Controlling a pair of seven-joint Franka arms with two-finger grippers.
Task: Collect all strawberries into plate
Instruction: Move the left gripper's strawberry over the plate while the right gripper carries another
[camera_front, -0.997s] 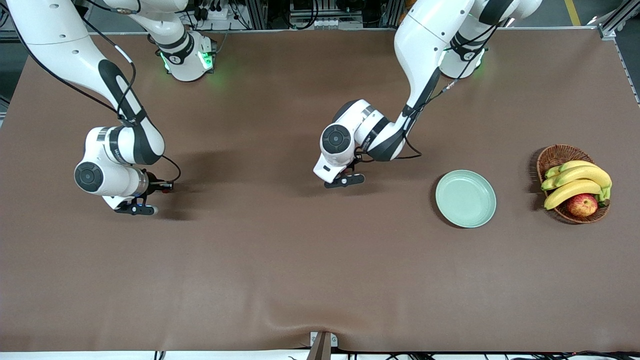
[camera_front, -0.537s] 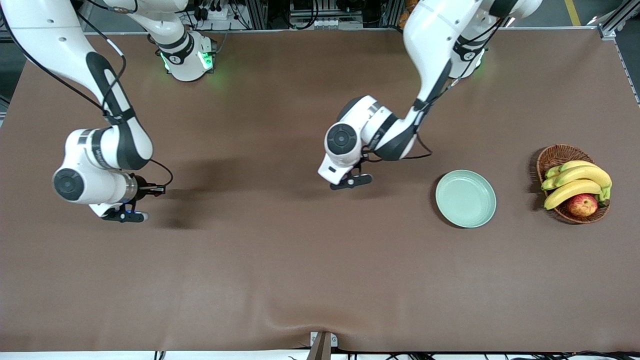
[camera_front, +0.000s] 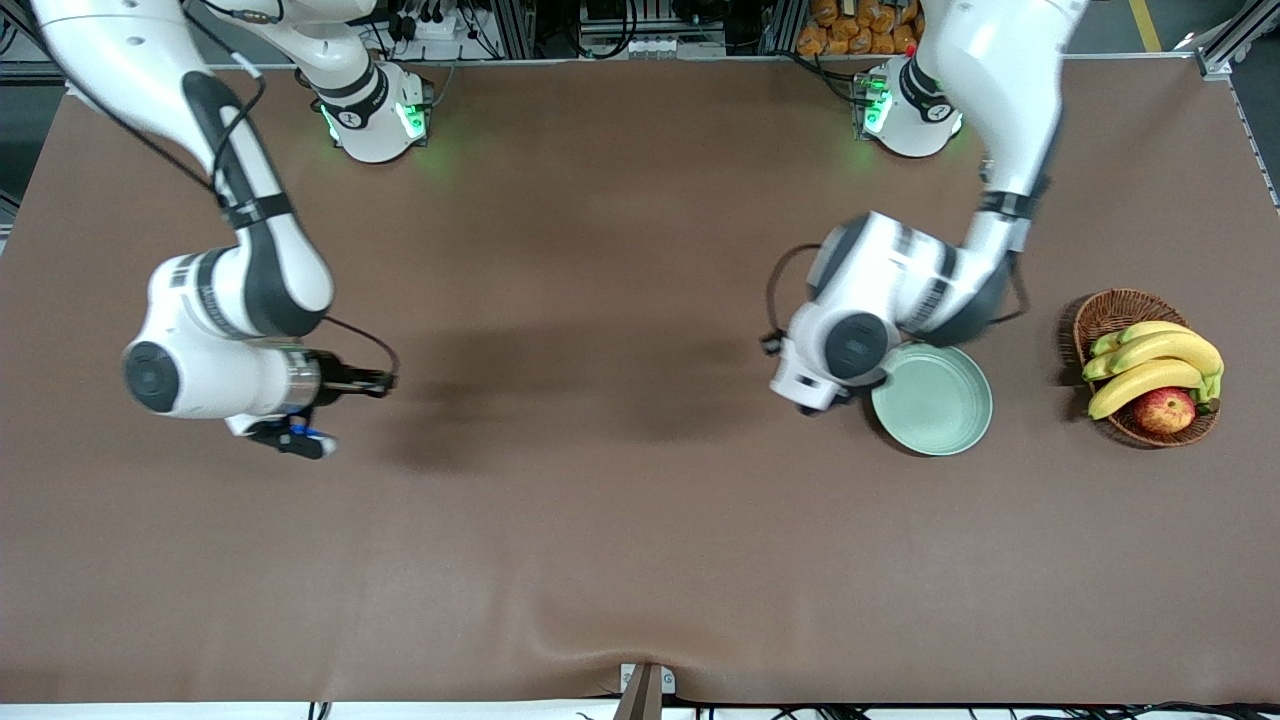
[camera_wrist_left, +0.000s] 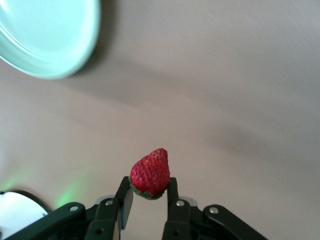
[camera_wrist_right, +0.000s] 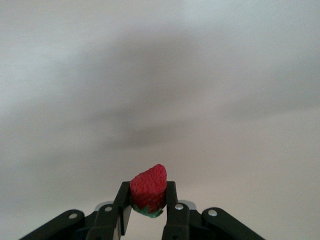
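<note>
Right pincer (camera_wrist_right: 148, 200) clamped on strawberry (camera_wrist_right: 148, 189), red tip outward, above bare brown tabletop (camera_wrist_right: 200, 90).

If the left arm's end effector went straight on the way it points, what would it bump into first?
Probably just the brown table cloth. The left end effector, holding a small red strawberry, points beside the pale mint-green round plate.

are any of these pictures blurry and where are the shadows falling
Front view: the left arm's wrist by the plate is motion-smeared; broad soft shadows lie on the brown table between the arms. Left wrist view: the strawberry in the left gripper is sharp, the plate blurred. Right wrist view: the right gripper and its strawberry are sharp, the table hazy with shadow bands.
</note>
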